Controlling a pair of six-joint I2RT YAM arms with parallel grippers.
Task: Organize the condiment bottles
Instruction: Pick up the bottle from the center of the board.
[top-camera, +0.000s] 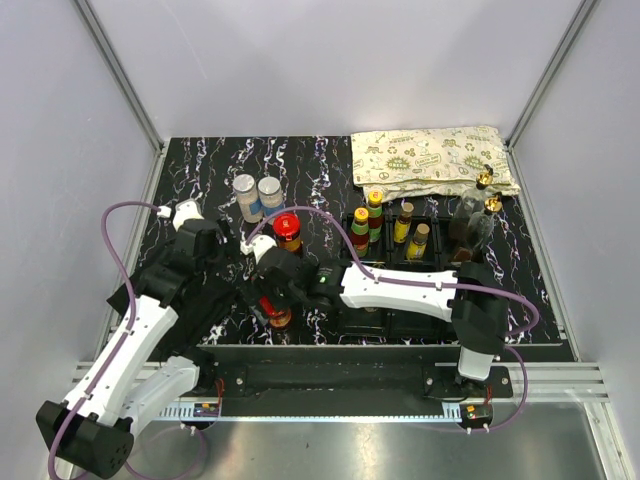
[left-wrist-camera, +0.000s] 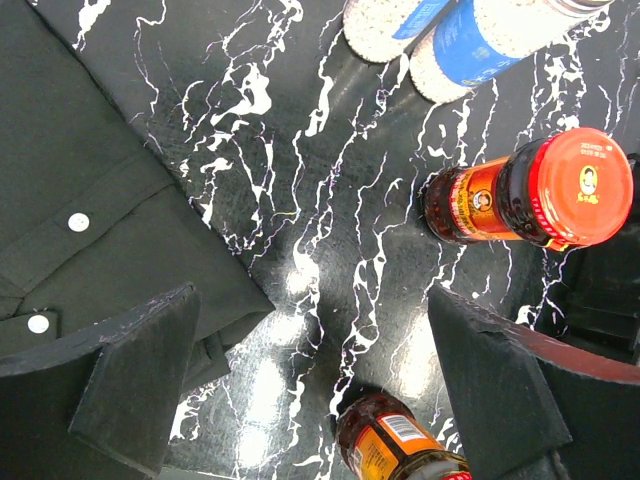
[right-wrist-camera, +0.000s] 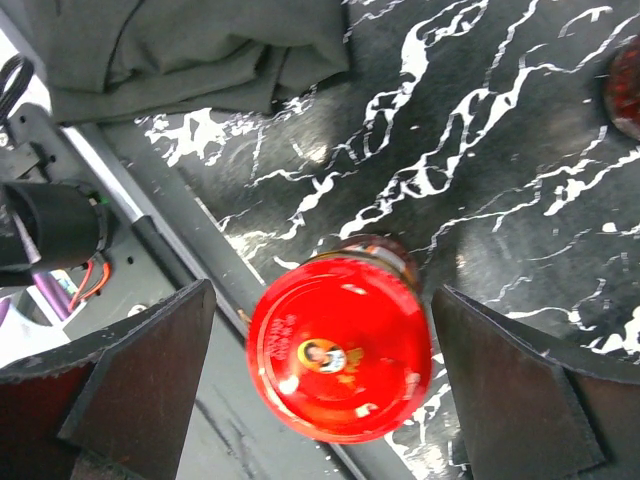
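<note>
The right claw (right-wrist-camera: 322, 320) is spread wide around a red-lidded jar (right-wrist-camera: 340, 345) in the lower centre of its wrist view. There are gaps on both sides, so it grips nothing. That jar stands at the bench's (top-camera: 210, 170) near edge. The left claw (left-wrist-camera: 315, 340) is released and empty over bare bench. A second jar (left-wrist-camera: 540, 190) stands at its view's right, two shakers (left-wrist-camera: 470, 40) at the top and a shirt (left-wrist-camera: 80, 200) at the left. In the top view, right of centre, more bottles (top-camera: 375, 215) stand in a tray (top-camera: 388, 250), with glass bottles (top-camera: 478, 215) at its right end.
</note>
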